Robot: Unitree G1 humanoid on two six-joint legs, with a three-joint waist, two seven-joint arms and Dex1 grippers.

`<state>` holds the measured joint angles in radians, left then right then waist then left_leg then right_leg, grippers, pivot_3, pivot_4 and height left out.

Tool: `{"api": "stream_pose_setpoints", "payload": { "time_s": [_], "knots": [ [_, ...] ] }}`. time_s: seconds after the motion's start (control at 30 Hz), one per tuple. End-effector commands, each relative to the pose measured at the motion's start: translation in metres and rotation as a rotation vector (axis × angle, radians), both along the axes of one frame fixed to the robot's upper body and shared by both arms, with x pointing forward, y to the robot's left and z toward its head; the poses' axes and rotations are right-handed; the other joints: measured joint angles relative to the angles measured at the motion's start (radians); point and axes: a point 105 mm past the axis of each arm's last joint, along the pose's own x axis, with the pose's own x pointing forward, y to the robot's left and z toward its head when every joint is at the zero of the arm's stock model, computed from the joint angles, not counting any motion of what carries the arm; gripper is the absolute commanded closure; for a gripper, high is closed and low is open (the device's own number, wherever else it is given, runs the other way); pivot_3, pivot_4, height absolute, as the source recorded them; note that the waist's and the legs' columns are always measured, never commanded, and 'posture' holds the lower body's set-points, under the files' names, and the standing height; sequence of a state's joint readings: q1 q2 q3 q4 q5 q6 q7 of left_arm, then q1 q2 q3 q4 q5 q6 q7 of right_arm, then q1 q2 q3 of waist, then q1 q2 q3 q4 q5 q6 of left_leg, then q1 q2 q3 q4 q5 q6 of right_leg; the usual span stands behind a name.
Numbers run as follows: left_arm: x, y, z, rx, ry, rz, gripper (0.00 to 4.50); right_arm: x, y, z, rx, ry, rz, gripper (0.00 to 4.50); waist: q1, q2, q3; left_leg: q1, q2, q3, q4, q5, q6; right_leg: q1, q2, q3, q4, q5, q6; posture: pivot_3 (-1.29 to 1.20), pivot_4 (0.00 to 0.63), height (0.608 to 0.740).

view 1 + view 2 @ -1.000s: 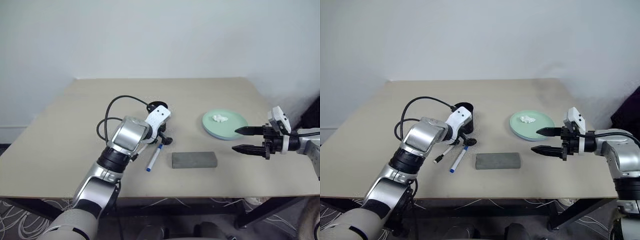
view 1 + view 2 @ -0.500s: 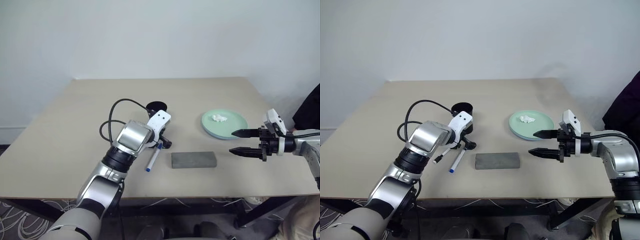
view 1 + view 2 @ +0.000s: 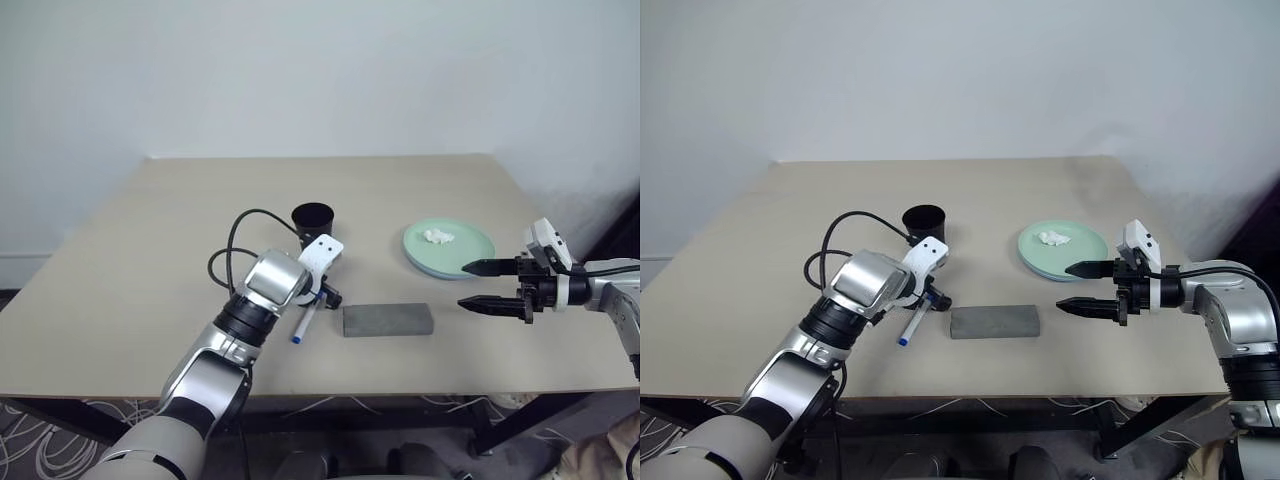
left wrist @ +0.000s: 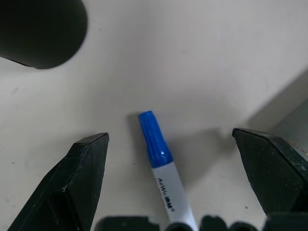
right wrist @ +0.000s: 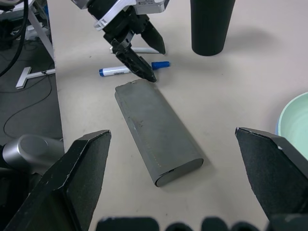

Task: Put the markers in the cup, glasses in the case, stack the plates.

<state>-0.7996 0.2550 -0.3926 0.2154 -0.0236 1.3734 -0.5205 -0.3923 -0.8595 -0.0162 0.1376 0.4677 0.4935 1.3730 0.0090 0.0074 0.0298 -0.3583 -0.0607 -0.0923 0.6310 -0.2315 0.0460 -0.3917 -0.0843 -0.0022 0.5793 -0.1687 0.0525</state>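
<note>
Straddling the blue-capped marker [image 4: 161,166] with open jaws, the left gripper [image 4: 173,144] hovers; the right gripper [image 3: 1072,286] is also spread open.

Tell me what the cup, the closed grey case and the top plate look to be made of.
The black cup: probably plastic, smooth with a dull sheen, no seam visible. The grey case: matte, faintly speckled skin, perhaps fabric or textured plastic over a stiff shell; the look leaves it open. The mint green plate: smooth, evenly coloured, thin rim, so likely plastic or melamine, though glazed ceramic cannot be excluded.
</note>
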Motion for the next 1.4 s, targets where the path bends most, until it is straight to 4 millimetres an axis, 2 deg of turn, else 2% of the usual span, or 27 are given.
{"api": "stream_pose_setpoints", "payload": {
  "time_s": [0.03, 0.3, 0.33, 0.4, 0.73, 0.77, 0.93, 1.07, 1.13, 1.27, 1.4],
  "knots": [
    [0.0, -0.005, 0.002, 0.008, -0.011, -0.018, 0.04, 0.002, 0.004, 0.016, -0.013, -0.068, 0.022, 0.0, 0.0, 0.0, 0.0, 0.0, 0.0, 0.0, 0.0, 0.0, 0.0, 0.0, 0.0, 0.0, 0.0, 0.0, 0.0, 0.0, 0.0, 0.732],
    [0.003, 0.0, -0.007, 0.031, 0.006, -0.005, 0.04, 0.002, 0.005, 0.014, -0.011, -0.068, 0.019, 0.0, 0.0, 0.0, 0.0, 0.001, 0.0, 0.0, 0.0, 0.0, 0.0, 0.001, 0.0, 0.0, 0.0, 0.0, 0.0, 0.0, 0.0, 0.732],
    [0.004, 0.001, -0.008, 0.032, 0.008, -0.002, 0.41, 0.002, 0.005, 0.014, -0.011, -0.068, 0.018, 0.0, 0.0, 0.0, 0.0, 0.001, 0.0, 0.0, 0.0, 0.0, 0.0, 0.001, 0.0, 0.0, 0.0, 0.0, 0.0, 0.0, 0.0, 0.732],
    [0.005, 0.003, -0.01, 0.037, 0.012, 0.003, 0.86, 0.002, 0.005, 0.014, -0.011, -0.069, 0.017, 0.0, 0.0, 0.0, 0.0, 0.001, 0.0, 0.0, 0.0, 0.0, 0.0, 0.001, 0.0, 0.0, 0.0, 0.0, 0.0, 0.0, 0.0, 0.732],
    [0.003, 0.012, -0.021, 0.052, 0.053, 0.025, 4.3, 0.003, 0.004, 0.013, -0.014, -0.071, 0.009, 0.0, -0.007, 0.0, 0.0, 0.004, 0.001, 0.001, 0.0, 0.0, 0.0, 0.002, 0.0, -0.004, 0.001, -0.001, -0.002, 0.0, 0.0, 0.732],
    [0.003, 0.013, -0.022, 0.054, 0.056, 0.024, 4.44, 0.003, 0.004, 0.013, -0.014, -0.071, 0.009, 0.0, -0.008, 0.0, 0.0, 0.004, 0.001, 0.001, 0.0, 0.0, 0.0, 0.002, 0.0, -0.005, 0.001, -0.001, -0.002, 0.0, 0.0, 0.732],
    [0.006, 0.015, -0.022, 0.048, 0.042, 0.01, 4.44, 0.002, 0.004, 0.012, -0.013, -0.065, 0.014, 0.0, -0.009, 0.0, 0.0, 0.005, 0.002, 0.0, 0.0, 0.0, 0.0, 0.002, 0.0, -0.009, 0.001, -0.001, -0.002, 0.0, 0.0, 0.732],
    [0.016, 0.011, -0.006, -0.018, -0.019, -0.003, 4.44, 0.002, 0.004, 0.012, -0.013, -0.065, 0.015, 0.0, -0.009, 0.0, 0.0, 0.005, 0.003, 0.0, -0.001, 0.0, 0.0, 0.001, 0.0, -0.01, 0.001, -0.001, -0.002, 0.0, 0.0, 0.732],
    [0.024, 0.011, 0.008, -0.036, -0.069, -0.013, 4.44, 0.002, 0.004, 0.012, -0.014, -0.065, 0.014, 0.0, -0.009, 0.0, 0.0, 0.005, 0.003, 0.0, -0.001, 0.0, -0.001, 0.001, 0.0, -0.01, 0.001, -0.001, -0.002, 0.0, 0.0, 0.732],
    [0.037, -0.002, 0.051, -0.186, -0.187, -0.08, 4.44, 0.002, 0.004, 0.012, -0.013, -0.065, 0.012, 0.0, -0.007, -0.001, 0.001, -0.001, 0.003, 0.0, 0.0, 0.0, -0.001, -0.004, 0.0, -0.01, 0.001, 0.0, -0.001, 0.0, 0.0, 0.732],
    [0.04, -0.013, 0.088, -0.321, -0.264, -0.141, 4.44, 0.003, 0.004, 0.011, -0.013, -0.064, 0.011, 0.0, 0.001, -0.001, 0.0, -0.001, 0.003, 0.0, 0.001, 0.002, -0.003, -0.003, -0.002, -0.007, 0.005, 0.0, 0.0, 0.0, 0.0, 0.732]
  ]
}}
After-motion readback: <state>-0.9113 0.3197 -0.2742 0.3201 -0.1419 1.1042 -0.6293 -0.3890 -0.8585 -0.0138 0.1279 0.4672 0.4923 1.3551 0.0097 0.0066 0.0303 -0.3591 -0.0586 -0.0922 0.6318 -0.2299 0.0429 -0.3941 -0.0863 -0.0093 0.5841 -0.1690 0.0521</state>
